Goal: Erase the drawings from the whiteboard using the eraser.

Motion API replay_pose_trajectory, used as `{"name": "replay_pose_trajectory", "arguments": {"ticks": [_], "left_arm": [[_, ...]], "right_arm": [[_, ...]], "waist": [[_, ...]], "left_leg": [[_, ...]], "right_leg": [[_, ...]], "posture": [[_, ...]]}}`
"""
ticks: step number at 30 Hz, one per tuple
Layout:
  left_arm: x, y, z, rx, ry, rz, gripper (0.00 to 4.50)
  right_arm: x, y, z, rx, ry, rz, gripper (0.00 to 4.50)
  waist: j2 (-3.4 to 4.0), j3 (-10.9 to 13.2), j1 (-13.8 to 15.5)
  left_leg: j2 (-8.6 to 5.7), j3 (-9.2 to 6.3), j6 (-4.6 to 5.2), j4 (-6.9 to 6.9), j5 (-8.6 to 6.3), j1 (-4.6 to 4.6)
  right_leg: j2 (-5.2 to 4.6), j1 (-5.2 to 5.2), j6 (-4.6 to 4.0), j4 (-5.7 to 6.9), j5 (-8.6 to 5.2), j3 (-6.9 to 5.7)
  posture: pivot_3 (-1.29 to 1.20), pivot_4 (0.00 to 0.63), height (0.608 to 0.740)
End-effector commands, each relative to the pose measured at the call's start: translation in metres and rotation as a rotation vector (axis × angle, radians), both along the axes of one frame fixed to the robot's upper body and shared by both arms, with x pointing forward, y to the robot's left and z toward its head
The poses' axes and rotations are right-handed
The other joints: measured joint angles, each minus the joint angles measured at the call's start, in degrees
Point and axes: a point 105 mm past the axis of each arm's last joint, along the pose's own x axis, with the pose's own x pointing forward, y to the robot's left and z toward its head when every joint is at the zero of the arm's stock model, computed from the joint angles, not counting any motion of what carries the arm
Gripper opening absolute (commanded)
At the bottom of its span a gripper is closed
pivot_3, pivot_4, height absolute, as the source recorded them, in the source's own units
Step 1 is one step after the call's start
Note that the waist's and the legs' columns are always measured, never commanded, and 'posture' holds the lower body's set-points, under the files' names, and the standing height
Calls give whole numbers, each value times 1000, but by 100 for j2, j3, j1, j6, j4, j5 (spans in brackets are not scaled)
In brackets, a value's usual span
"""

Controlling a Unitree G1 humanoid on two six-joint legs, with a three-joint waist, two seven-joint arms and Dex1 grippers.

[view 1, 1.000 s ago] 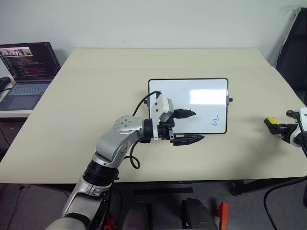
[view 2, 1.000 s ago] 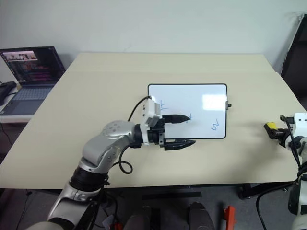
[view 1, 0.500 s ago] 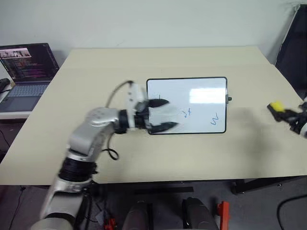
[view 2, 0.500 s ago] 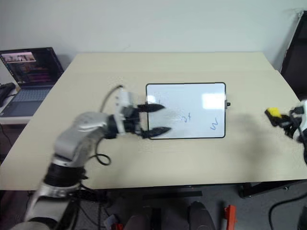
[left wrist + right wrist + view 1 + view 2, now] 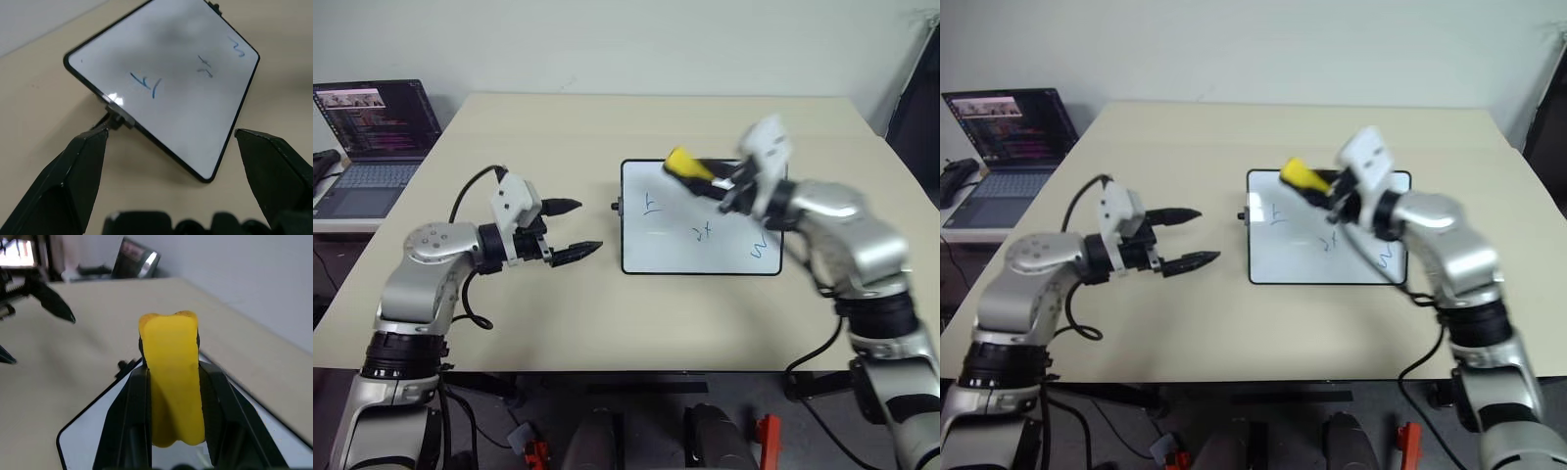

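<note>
The whiteboard (image 5: 675,250) lies flat at the middle of the table. On it are the drawings, three blue squiggles: one by its left edge (image 5: 651,204), one in the middle (image 5: 703,231) and one near the right edge (image 5: 760,247). My right gripper (image 5: 707,177) is shut on the yellow eraser (image 5: 684,164) and holds it in the air over the board's far left part, the eraser (image 5: 171,377) sticking out past the fingers (image 5: 122,421). My left gripper (image 5: 586,226) hangs open over the table just left of the board, pointing at it, with nothing between its fingers (image 5: 73,176).
An open laptop (image 5: 372,137) stands on a low side table at the far left. A dark object (image 5: 915,108) rises beside the table's far right corner. A small black knob (image 5: 616,207) sticks out of the board's left edge.
My left gripper has drawn back leftward off the board to the table beside it. My right arm has swung in from the table's right edge and risen, carrying the eraser over the board.
</note>
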Motion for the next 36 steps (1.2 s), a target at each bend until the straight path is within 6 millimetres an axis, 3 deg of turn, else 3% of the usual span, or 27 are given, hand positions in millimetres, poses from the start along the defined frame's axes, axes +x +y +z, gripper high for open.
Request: {"name": "replay_pose_trajectory", "arguments": {"ticks": [1,13,16,21,25,28,36], "left_arm": [[-6,-9,19,-20,-77,-19,4500],[-14,-12,27,-32,-87,-3,4500],[-15,-12,28,-33,-88,-1,4500],[-16,-12,25,-31,-81,6,4500],[-18,-13,23,-36,-74,7,4500],[-17,-13,23,-37,-74,8,4500],[-13,-18,21,-42,-70,-3,4500]], "right_arm": [[16,9,2,-68,-125,-14,960],[43,19,-8,-104,-154,-44,960],[44,21,-25,-150,-121,-30,960],[27,22,-96,-254,33,86,960],[11,21,-125,-313,115,147,960],[21,18,-110,-269,67,86,960],[71,-5,-49,-173,-151,-236,960]], "waist": [[-2,1,46],[-1,1,-7],[-3,0,-32],[-25,-15,-55],[-32,-19,-95],[-33,-20,-98],[-33,-19,-95]], "left_leg": [[0,-6,-2,7,1,-36],[2,-7,-5,3,3,-33],[1,-7,-5,6,4,-23],[2,-3,-5,-3,4,56],[6,-6,-5,-3,4,142],[9,-8,3,-1,9,193],[7,-16,23,1,27,194]], "right_leg": [[0,-33,-1,5,2,-5],[5,-43,-8,26,8,-6],[5,-40,-10,45,7,-4],[5,30,-19,52,-1,-1],[9,114,-25,49,-27,-3],[9,158,-42,56,-55,-3],[9,152,-57,67,-37,-5]], "posture": [[0,150,740],[0,150,740],[0,150,740],[0,150,740],[0,150,740],[0,150,740],[0,150,740]]}}
